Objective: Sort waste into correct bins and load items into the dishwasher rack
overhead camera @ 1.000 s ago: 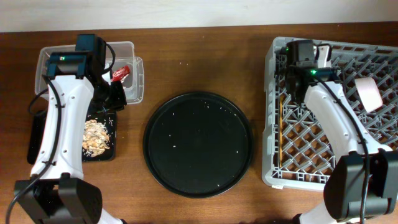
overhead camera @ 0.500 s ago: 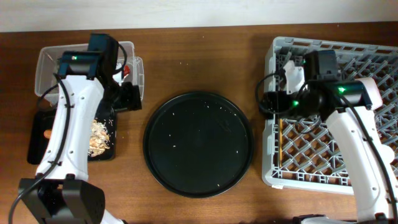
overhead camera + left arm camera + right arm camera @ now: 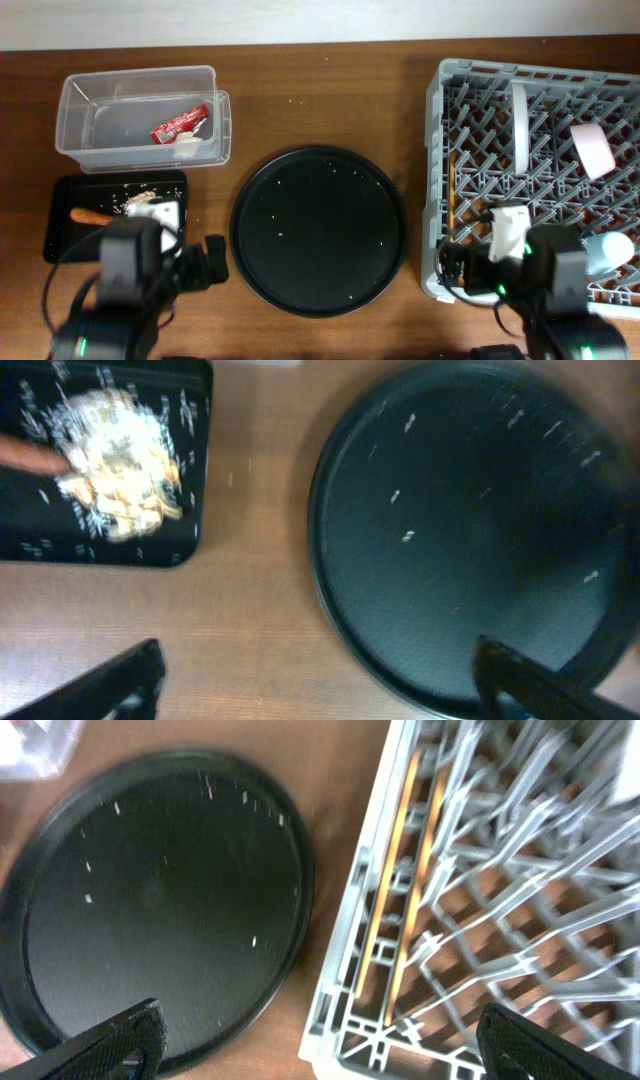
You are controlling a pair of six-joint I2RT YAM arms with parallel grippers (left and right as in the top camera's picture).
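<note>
The red wrapper (image 3: 180, 122) and white tissue (image 3: 188, 146) lie in the clear tub (image 3: 90, 140). A carrot (image 3: 91, 214) and food scraps (image 3: 150, 205) rest on the flat black tray (image 3: 60, 240). Inside the dishwasher rack (image 3: 436, 150) are an upright plate (image 3: 518, 122), a bowl (image 3: 592, 148), a light-blue cup (image 3: 610, 252) and the chopsticks (image 3: 450, 205). My left gripper (image 3: 212, 262) hangs open by the table's near edge, over bare wood (image 3: 320, 685). My right gripper (image 3: 452, 268) is open above the rack's near-left corner (image 3: 325, 1040), holding nothing.
A large round black serving tray (image 3: 318, 232) speckled with crumbs fills the middle of the table, between the two grippers. Its rim (image 3: 330, 610) lies under my left gripper's right finger. The chopsticks (image 3: 400, 880) lie along the rack's left wall (image 3: 350, 960).
Both arms have pulled back from the tub and the rack to the near edge of the table. Both grippers have opened wide. The red wrapper now lies loose in the tub.
</note>
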